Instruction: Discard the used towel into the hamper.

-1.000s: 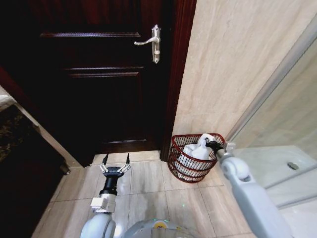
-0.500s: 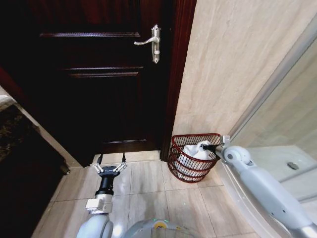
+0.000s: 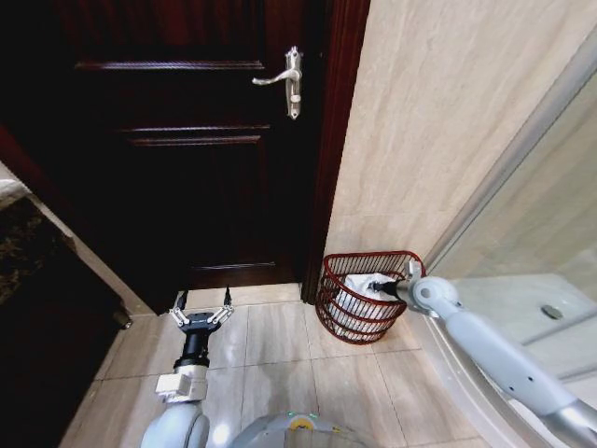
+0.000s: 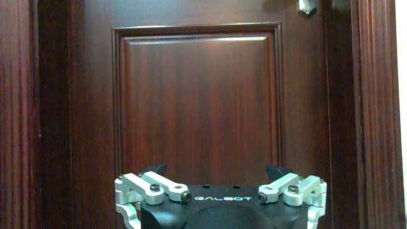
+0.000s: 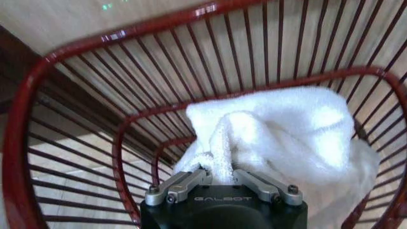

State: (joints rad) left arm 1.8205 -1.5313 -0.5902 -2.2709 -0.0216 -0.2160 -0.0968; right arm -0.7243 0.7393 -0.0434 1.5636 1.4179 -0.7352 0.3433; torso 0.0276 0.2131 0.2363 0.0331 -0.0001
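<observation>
Right gripper (image 5: 218,171), lowered from the rim into the hamper (image 3: 328,273) since the earlier view, jaws clamped on the towel (image 5: 286,129) lying inside; release remains. Left gripper (image 3: 202,306) idle, jaws wide, facing the door (image 4: 200,95).

left gripper (image 3: 200,312): jaws spread, low | right gripper (image 3: 373,287): jaws pinched, extended
</observation>
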